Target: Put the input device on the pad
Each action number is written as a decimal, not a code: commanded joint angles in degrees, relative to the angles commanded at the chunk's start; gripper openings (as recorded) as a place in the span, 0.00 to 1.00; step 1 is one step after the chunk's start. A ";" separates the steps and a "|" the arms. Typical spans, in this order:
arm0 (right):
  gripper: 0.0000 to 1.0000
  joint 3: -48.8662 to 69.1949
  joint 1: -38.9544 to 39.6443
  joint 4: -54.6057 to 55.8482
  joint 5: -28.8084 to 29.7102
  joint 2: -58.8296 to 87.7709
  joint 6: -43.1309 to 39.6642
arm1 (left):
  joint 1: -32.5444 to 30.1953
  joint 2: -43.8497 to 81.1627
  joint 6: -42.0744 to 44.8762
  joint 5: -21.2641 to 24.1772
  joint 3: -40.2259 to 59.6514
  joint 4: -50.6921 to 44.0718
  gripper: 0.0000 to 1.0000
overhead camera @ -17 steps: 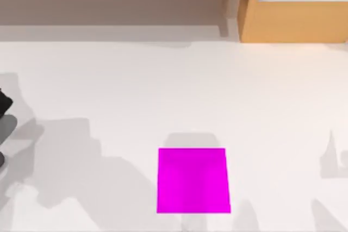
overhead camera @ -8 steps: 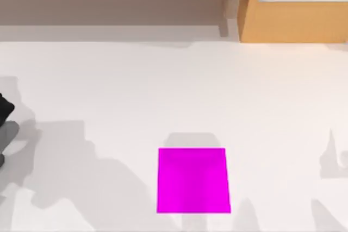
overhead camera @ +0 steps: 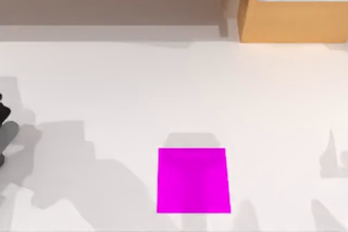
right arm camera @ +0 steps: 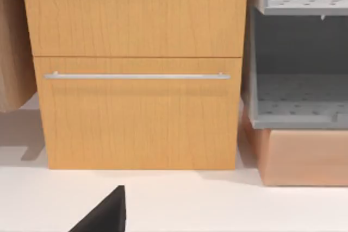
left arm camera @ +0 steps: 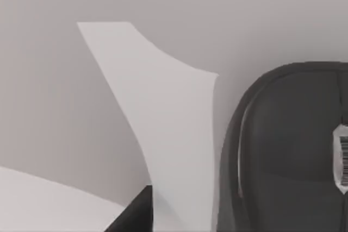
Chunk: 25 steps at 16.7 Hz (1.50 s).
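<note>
Nearest the camera above the table lies the pad (overhead camera: 193,180), a flat magenta square low on the table (overhead camera: 163,91), a little right of centre, with nothing on it. Well apart from it, at the table's far left edge, the left arm shows as a dark shape (overhead camera: 3,113). Its wrist view looks straight onto the input device (left arm camera: 288,150), a dark rounded body with a scroll wheel, resting on the white surface just beside a dark sliver of the left tool (left arm camera: 133,213). Whether that tool is wide or narrow I cannot tell. The step in hand seems to be the reach for the device, not yet gripped. Next, the tool should settle around its sides, close, lift, and carry it rightward to the pad. Farther off, the right tool (right arm camera: 103,213) faces a wooden cabinet (right arm camera: 136,69), apparently parked.
</note>
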 joint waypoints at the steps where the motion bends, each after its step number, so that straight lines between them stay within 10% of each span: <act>1: 1.00 0.00 0.00 0.00 0.00 0.00 0.00 | 0.00 0.00 0.00 0.00 0.00 0.00 0.17; 4: 1.00 0.00 0.00 0.00 0.00 0.00 0.00 | 0.00 0.00 0.00 0.00 0.00 0.00 0.00; 25: 1.00 0.00 0.00 0.00 0.00 0.00 0.00 | -0.21 -10.71 -1.16 -0.99 14.82 -24.62 0.00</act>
